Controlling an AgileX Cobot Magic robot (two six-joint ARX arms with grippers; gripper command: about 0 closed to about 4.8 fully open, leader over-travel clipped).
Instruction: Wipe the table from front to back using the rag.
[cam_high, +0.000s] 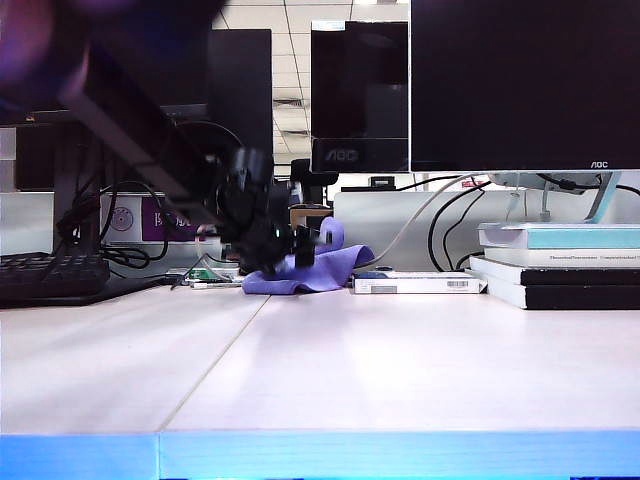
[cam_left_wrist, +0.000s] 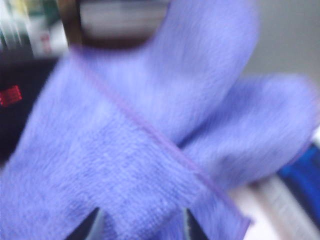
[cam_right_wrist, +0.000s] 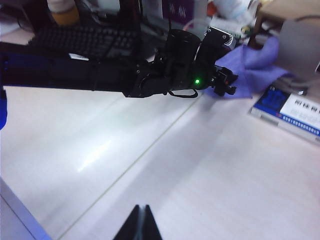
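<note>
Left hand (cam_high: 300, 245) at the table's (cam_high: 400, 370) far side, fingers spread, the crumpled rag (cam_high: 320, 268) bunched just ahead of them. Right hand (cam_right_wrist: 140, 220) clenched, empty, above bare table, well short of the rag.

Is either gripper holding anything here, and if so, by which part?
Cannot tell for the left gripper: it sits at the rag, fingers spread. The right gripper is shut, empty, above the table.

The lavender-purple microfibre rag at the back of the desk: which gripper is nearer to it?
Left. The left gripper is right at the bunched lavender-purple microfibre rag at the table's far side. The right gripper, jaws shut, hangs over bare pale table well short of it.
</note>
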